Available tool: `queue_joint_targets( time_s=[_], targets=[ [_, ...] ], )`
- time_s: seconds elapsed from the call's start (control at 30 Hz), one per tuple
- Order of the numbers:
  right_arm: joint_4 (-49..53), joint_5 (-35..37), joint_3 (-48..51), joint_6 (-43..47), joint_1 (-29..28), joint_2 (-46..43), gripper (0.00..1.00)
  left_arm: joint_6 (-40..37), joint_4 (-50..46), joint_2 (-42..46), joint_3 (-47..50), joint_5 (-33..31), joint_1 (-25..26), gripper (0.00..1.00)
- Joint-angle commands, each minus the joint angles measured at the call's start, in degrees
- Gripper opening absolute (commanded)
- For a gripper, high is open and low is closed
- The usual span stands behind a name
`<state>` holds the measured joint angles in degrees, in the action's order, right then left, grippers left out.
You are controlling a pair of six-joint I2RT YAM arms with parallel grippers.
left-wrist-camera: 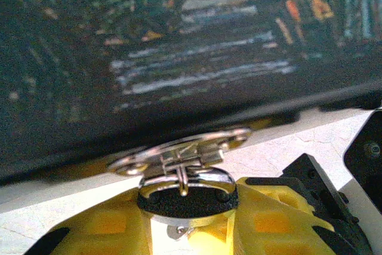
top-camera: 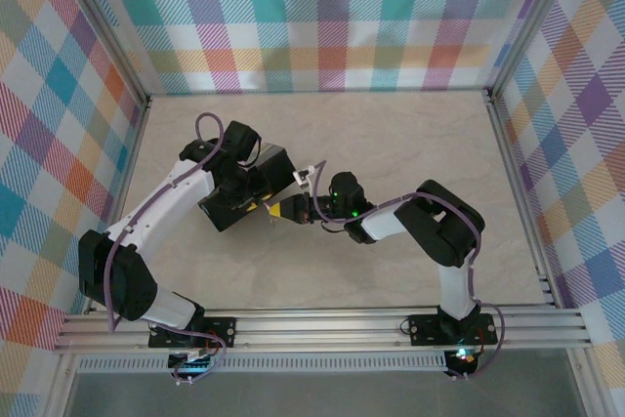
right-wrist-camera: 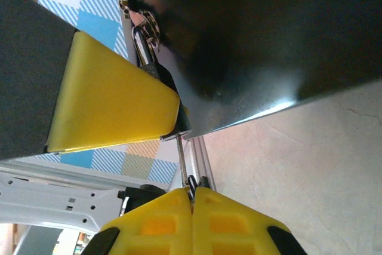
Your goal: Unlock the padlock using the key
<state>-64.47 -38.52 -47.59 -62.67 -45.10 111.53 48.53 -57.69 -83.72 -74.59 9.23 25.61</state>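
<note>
A small padlock (left-wrist-camera: 188, 200) with a dark body and a silver shackle (left-wrist-camera: 185, 177) hangs from the silver hasp (left-wrist-camera: 179, 153) of a dark printed box (left-wrist-camera: 179, 40). My left gripper (left-wrist-camera: 188, 210) is shut on the padlock's body, yellow fingers on either side. In the right wrist view my right gripper (right-wrist-camera: 192, 194) is shut on the key (right-wrist-camera: 181, 153). The key's thin shaft runs straight up into the bottom of the padlock (right-wrist-camera: 167, 85), beside the left gripper's yellow finger (right-wrist-camera: 113, 106). From above, the left gripper (top-camera: 276, 209) and right gripper (top-camera: 305, 208) meet at the box (top-camera: 249, 183).
The box sits on a beige marbled table (top-camera: 391, 134), left of centre. Plaid walls (top-camera: 332, 17) close off three sides. An aluminium rail (top-camera: 322, 324) with both arm bases runs along the near edge. A small white camera is mounted on the right gripper.
</note>
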Motion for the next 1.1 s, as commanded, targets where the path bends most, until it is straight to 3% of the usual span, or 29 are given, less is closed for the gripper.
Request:
queue_joint_targets(
  time_s=[0.0, 0.3, 0.6, 1.07],
  targets=[
    [-7.9, 5.2, 0.0, 4.3, 0.3, -1.9, 0.0, -1.3, -2.8, 2.3, -1.0, 6.9, 0.6, 0.0],
    [-1.1, 9.2, 1.7, 9.3, 0.2, -5.3, 0.0, -1.2, -2.9, 2.8, -0.5, 7.6, -0.6, 0.0],
    [10.1, 9.9, 0.6, 19.7, -2.8, -10.7, 0.0, -0.1, -2.3, 3.1, 0.1, 7.3, -0.8, 0.0],
    [4.3, 11.2, -1.7, 21.0, -4.4, -9.4, 0.0, 0.8, -1.8, 4.4, 1.5, 9.4, -1.7, 0.0]
  ],
)
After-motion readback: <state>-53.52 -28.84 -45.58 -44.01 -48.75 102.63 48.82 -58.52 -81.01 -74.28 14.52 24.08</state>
